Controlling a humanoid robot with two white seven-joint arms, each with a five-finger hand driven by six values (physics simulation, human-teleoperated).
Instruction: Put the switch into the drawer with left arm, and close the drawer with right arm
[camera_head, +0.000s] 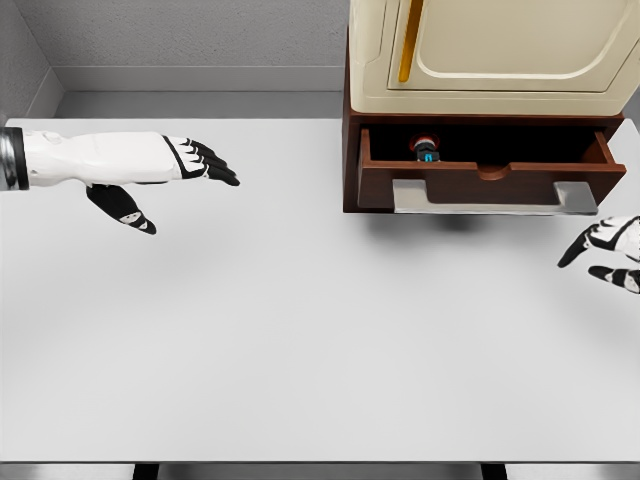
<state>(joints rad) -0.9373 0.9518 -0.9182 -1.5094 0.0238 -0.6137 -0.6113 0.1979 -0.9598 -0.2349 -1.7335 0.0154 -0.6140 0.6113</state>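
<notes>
The switch (427, 150), a small dark object with a red top and a blue spot, lies inside the open brown drawer (490, 180) under the cream cabinet. My left hand (185, 180) hovers over the table's left side, far from the drawer, fingers spread and holding nothing. At the right edge my right hand (605, 255) floats below and right of the drawer front, fingers relaxed and open, apart from the drawer's grey handle (495, 198).
A cream cabinet (490, 55) with a yellow door handle (407, 45) stands at the back right over the drawer. The white table (300, 330) spreads wide in front, its near edge at the bottom. Grey walls close the back.
</notes>
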